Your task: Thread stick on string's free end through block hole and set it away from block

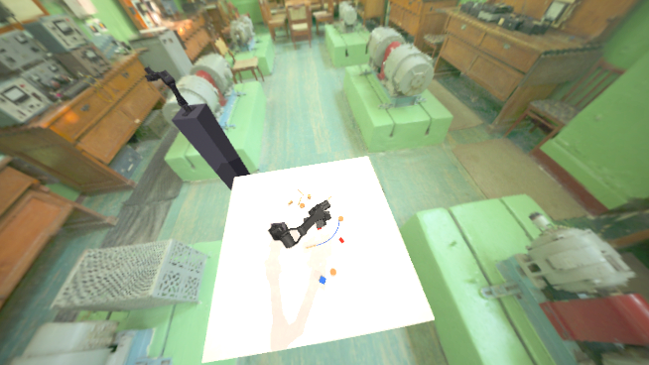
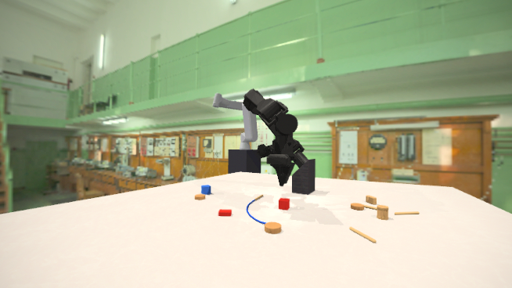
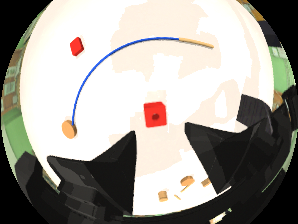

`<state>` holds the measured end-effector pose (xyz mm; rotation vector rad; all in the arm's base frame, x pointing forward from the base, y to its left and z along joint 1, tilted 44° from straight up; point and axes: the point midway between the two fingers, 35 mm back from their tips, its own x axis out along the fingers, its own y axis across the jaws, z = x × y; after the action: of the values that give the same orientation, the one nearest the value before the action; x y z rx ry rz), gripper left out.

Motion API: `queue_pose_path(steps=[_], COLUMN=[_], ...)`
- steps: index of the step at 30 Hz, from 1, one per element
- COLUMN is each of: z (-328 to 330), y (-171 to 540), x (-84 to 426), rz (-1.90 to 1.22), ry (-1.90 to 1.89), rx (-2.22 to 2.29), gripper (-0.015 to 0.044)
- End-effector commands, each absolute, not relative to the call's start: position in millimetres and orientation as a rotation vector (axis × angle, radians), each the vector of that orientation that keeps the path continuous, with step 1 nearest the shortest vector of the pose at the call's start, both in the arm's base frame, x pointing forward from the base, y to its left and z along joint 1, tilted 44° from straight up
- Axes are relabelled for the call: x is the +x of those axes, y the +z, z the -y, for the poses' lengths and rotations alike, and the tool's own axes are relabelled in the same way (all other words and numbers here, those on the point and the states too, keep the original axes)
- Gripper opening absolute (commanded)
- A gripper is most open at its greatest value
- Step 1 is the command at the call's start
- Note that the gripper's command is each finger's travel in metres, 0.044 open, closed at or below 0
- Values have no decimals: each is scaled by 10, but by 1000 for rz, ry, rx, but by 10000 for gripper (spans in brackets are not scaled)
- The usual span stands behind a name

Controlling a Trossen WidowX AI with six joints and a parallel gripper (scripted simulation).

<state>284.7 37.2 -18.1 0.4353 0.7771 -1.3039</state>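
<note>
One loose thin wooden stick (image 1: 329,198) (image 2: 362,235) lies nearest the exterior camera on the white tabletop (image 1: 387,307) (image 2: 117,250) (image 3: 42,80). Next comes the round wooden button (image 1: 340,218) (image 2: 272,228) (image 3: 69,129), from which a blue string (image 1: 333,236) (image 2: 247,212) (image 3: 100,60) curves away to the thin wooden stick on its free end (image 1: 312,246) (image 2: 258,197) (image 3: 196,43), lying on the tabletop, well apart from the block. A second loose stick (image 1: 300,191) (image 2: 406,213) lies near an upright wooden cylinder (image 1: 309,196) (image 2: 382,212) (image 3: 163,196), and a red cylinder (image 1: 341,240) (image 2: 225,213) (image 3: 76,46) lies on the other side of the string. The red block (image 2: 284,203) (image 3: 155,115) stands on the tabletop with the dark round hole facing the wrist camera, and nothing passes through it. Farther back are a flat wooden disc (image 1: 332,272) (image 2: 200,197) and, just beside it, a blue cube (image 1: 323,280) (image 2: 206,189). Above the tabletop, beyond the red block in the exterior view, hangs the end effector (image 1: 320,224) (image 2: 282,184) (image 3: 160,131), released, its fingers parted partway with nothing between them. Behind the black arm, a gray arm (image 2: 250,125) stands on a dark pedestal (image 2: 239,161)
</note>
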Motion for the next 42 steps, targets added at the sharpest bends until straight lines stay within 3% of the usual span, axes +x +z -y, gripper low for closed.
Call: queue_pose_path(steps=[1,42], z=[-366,42], y=[-196,-616], x=[2842,2876], rz=[-780,-778], ry=[-1308,-1309], rx=[442,440], gripper=[238,238])
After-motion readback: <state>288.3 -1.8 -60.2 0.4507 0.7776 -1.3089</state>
